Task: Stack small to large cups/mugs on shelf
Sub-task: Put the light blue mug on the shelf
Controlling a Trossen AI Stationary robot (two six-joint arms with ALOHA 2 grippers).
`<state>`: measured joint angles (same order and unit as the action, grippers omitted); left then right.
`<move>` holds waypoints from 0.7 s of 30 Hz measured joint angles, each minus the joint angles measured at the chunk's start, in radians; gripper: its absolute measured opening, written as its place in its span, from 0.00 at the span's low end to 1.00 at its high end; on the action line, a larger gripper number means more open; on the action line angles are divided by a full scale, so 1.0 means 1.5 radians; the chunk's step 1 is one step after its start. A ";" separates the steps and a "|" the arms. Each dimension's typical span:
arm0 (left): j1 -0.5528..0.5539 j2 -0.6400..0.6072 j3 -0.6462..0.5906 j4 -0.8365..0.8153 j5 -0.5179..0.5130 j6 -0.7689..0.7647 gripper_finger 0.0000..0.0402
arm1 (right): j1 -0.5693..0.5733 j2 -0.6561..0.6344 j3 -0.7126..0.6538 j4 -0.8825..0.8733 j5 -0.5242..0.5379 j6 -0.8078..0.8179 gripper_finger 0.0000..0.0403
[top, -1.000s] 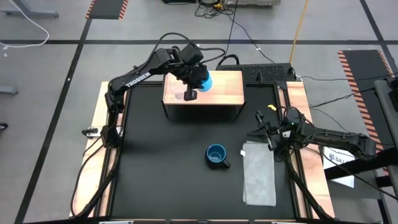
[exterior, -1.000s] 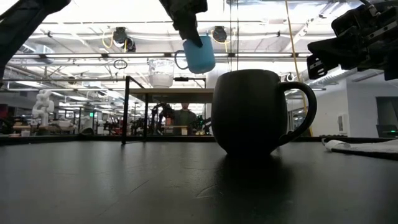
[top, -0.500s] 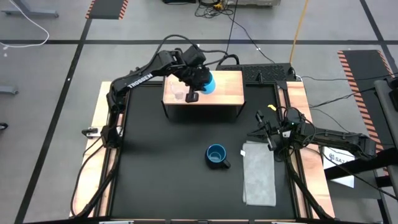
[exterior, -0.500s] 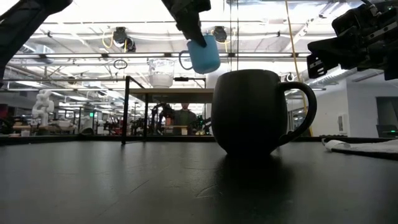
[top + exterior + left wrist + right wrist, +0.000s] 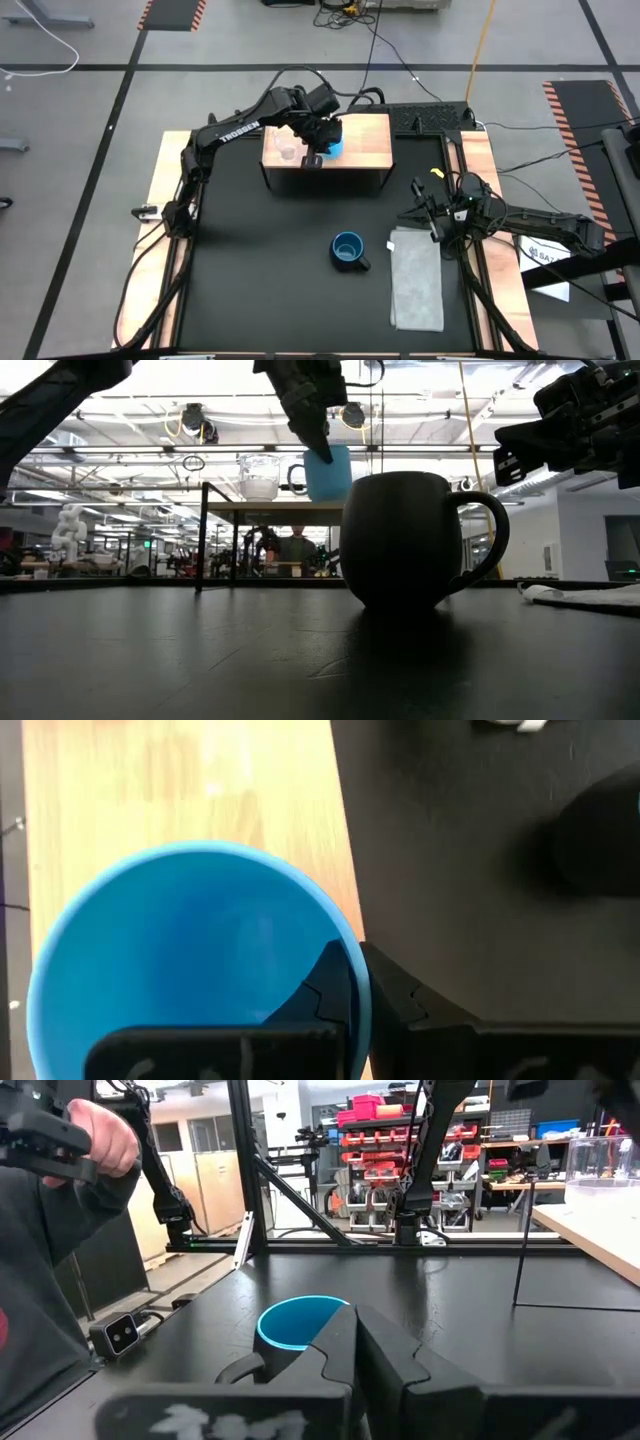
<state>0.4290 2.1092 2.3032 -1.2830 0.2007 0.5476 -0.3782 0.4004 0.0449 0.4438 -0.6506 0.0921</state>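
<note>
**Light-blue mug held over the shelf, navy mug waiting on the worktop**

From above, you are seeing the left tool [image 5: 318, 150] reaching over the low rectangular shelf with the light wooden top [image 5: 365, 140], clamped on the rim of the medium light-blue mug [image 5: 331, 143]. The tiny clear plastic cup [image 5: 288, 152] is standing on the shelf top just beside it. The slightly larger dark navy mug [image 5: 347, 249] is sitting upright on the black worktop [image 5: 260, 270], well apart from the shelf, near the grey folded cloth [image 5: 415, 279]. Your right tool [image 5: 432, 217] is waiting at the worktop's right side, fingers pressed together and holding nothing.

From worktop height, you are looking past the navy mug [image 5: 410, 540] in the foreground. Behind it the left tool [image 5: 318, 442] is gripping the light-blue mug [image 5: 328, 473] by its rim, and the mug is hanging just above the shelf top [image 5: 270, 506]; the clear cup [image 5: 258, 477] is standing on that top.

In the left wrist view, you are looking into the open light-blue mug [image 5: 190, 950], with one dark finger [image 5: 335, 988] inside the wall and the other outside, over the wooden shelf top [image 5: 180, 780].

In the right wrist view, the closed right tool [image 5: 352, 1345] is pointing toward the navy mug [image 5: 295, 1325], and a person's hand [image 5: 95, 1135] is showing in the room beyond.
</note>
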 joint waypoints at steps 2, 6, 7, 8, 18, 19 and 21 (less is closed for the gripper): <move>0.000 0.004 0.000 0.000 -0.009 0.001 0.02 | 0.000 0.000 0.000 0.000 0.000 0.000 0.00; -0.001 0.010 0.000 -0.004 -0.012 0.006 0.02 | 0.000 0.000 0.000 0.000 0.000 0.000 0.00; -0.001 0.011 0.000 -0.002 -0.012 0.006 0.02 | 0.000 0.000 0.000 0.000 0.000 0.000 0.00; -0.002 0.011 0.000 -0.003 -0.012 0.007 0.02 | 0.000 0.000 0.000 0.000 0.000 0.000 0.00; -0.010 0.011 0.000 -0.004 -0.012 0.018 0.02 | 0.000 0.000 0.000 0.000 0.000 -0.001 0.00; -0.010 0.011 0.000 -0.005 -0.012 0.024 0.02 | 0.000 0.000 0.000 0.000 0.000 -0.001 0.00; -0.009 0.011 0.000 -0.008 -0.012 0.041 0.02 | 0.000 0.000 0.000 0.000 0.000 -0.001 0.00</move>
<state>0.4156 2.1262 2.3032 -1.2956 0.1825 0.6085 -0.3782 0.4004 0.0450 0.4438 -0.6506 0.0900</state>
